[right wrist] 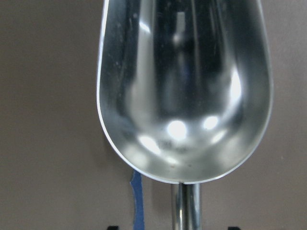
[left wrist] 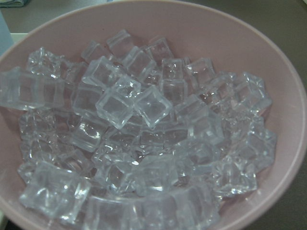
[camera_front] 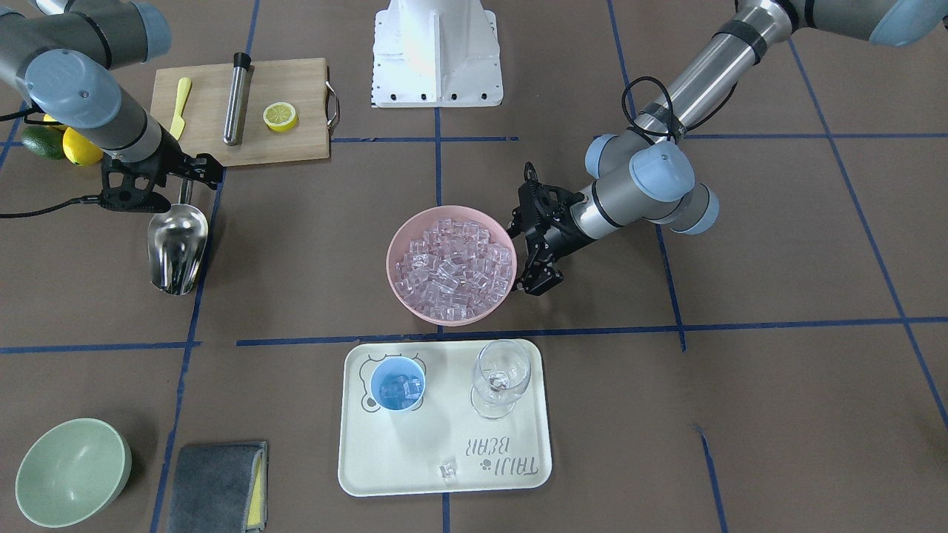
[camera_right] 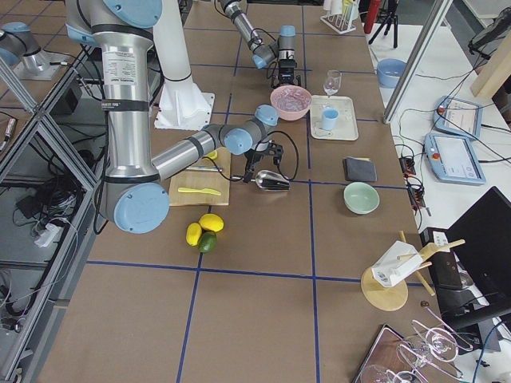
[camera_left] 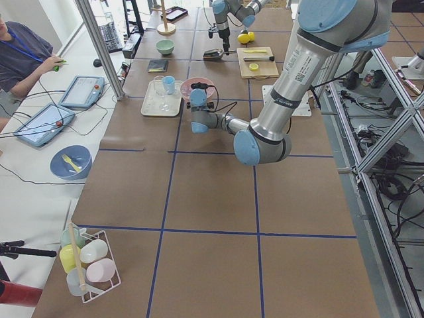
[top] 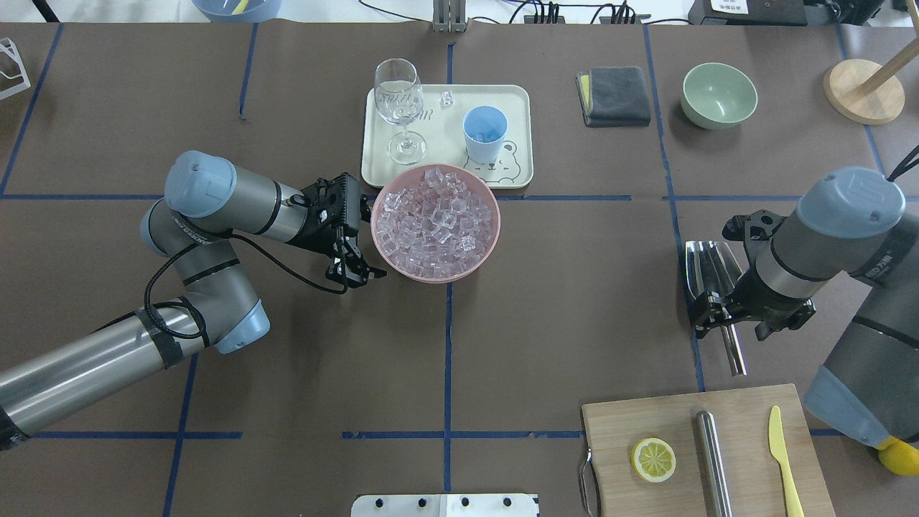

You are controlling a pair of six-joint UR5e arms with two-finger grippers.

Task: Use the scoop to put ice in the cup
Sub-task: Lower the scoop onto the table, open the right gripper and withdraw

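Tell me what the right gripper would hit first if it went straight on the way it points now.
Probably the handle of the scoop: the right gripper points down over it, jaws open on either side. Its height above the handle is unclear.

The scoop (right wrist: 184, 96) is polished steel, mirror-bright, with faint scuffs in its trough. The ice (left wrist: 134, 139) is clear and glassy, heaped in a pink bowl (left wrist: 230, 38) of smooth plastic with a dull sheen. The cup (camera_front: 378, 385) is opaque light blue with a smooth wall; the wine glass (camera_front: 518, 366) is clear glass. The cutting board (camera_front: 289, 81) is pale, grained wood, and the cylinder (camera_front: 237, 100) on it is brushed metal. The bench (camera_front: 740, 259) has a matt brown, paper-like cover crossed by blue tape.
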